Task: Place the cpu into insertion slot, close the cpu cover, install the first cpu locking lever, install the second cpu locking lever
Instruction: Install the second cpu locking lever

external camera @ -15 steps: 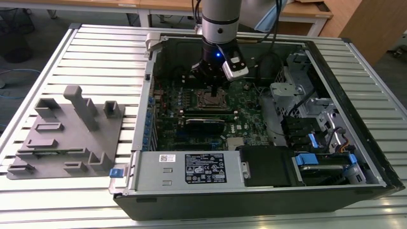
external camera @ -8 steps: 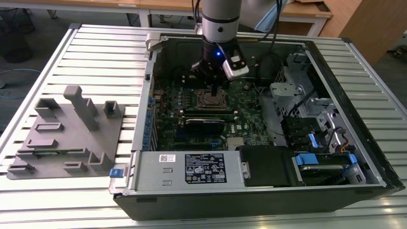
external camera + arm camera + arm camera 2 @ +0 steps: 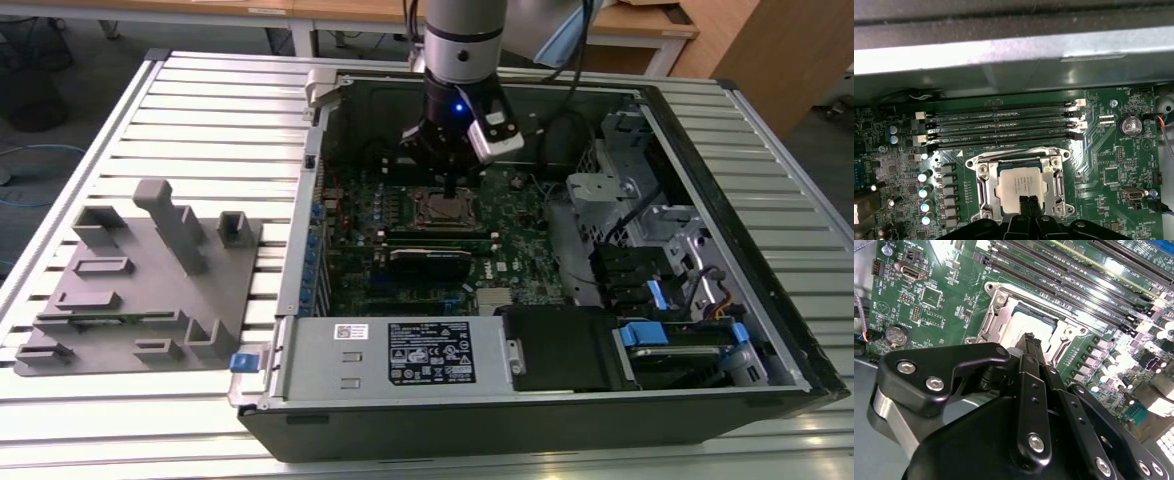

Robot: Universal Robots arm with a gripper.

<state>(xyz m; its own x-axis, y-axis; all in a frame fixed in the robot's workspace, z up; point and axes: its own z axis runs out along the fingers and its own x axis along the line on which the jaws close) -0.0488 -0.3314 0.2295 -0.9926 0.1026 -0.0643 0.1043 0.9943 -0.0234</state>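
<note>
In the exterior view, the arm is reaching down into the open computer case (image 3: pixel 747 330), which is lying on the slatted counter (image 3: pixel 200 110). The gripper (image 3: pixel 449 188) is hanging right over the insertion slot (image 3: pixel 446 209) on the green circuit board (image 3: pixel 514 250). A grey fixture block (image 3: pixel 140 280) is sitting well apart, toward the exterior view's left.

In the second wrist view, the black fingers (image 3: pixel 1030 342) are pressing together at their tips, holding nothing, just above the cpu (image 3: pixel 1021 327). The cpu is lying flat in the slot, with the cpu cover (image 3: pixel 1004 297) framing it.

In the first wrist view, the gripper (image 3: pixel 1027 200) is showing its closed tips over the near edge of the cpu (image 3: pixel 1020 185). The cpu cover (image 3: pixel 983 187) is lying down around the chip, beside the long black memory slots (image 3: pixel 1004 125).
</note>
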